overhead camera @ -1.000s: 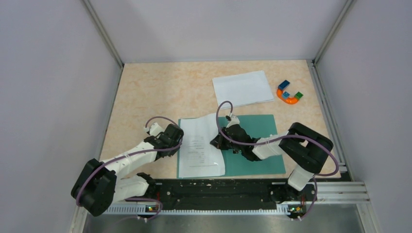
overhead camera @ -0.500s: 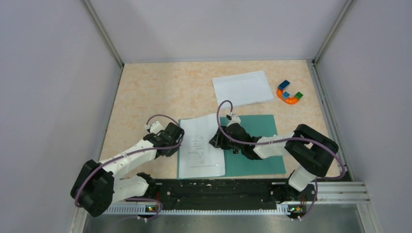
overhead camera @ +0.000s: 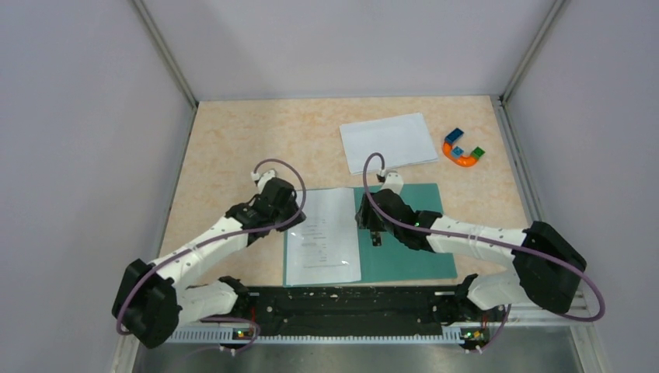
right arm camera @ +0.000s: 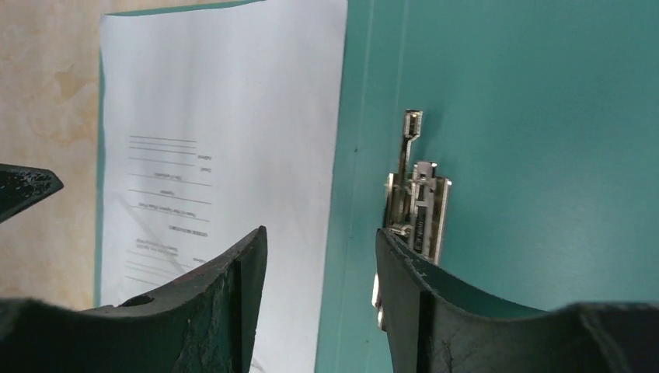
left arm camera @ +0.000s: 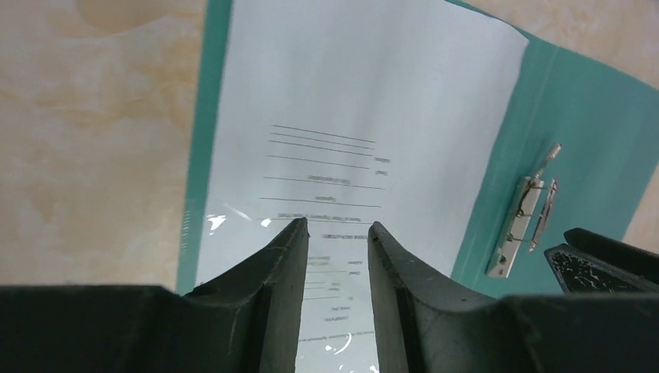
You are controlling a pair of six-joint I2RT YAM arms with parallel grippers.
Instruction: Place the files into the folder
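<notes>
The teal folder (overhead camera: pixel 412 256) lies open near the front edge, its metal clip (right arm camera: pixel 416 202) at the spine. One of the files, the printed sheet (overhead camera: pixel 322 237), lies flat on the folder's left half. The other, a nearly blank sheet (overhead camera: pixel 387 142), rests on the table behind the folder. My left gripper (overhead camera: pixel 294 219) hovers open over the printed sheet's left edge; in its wrist view, the left gripper (left arm camera: pixel 337 225) has nothing between its fingers. My right gripper (overhead camera: pixel 367 221) stands open above the spine; in the right wrist view the right gripper (right arm camera: pixel 320 231) is empty beside the clip.
A small multicoloured horseshoe toy (overhead camera: pixel 464 150) sits at the back right, close to the blank sheet. Grey walls enclose the table on three sides. A black rail (overhead camera: pixel 350 307) runs along the near edge between the arm bases.
Both grippers have opened and lifted off the printed sheet, which now lies flat on the folder's left half. The left gripper moved farther in; the right one shifted right over the spine.
</notes>
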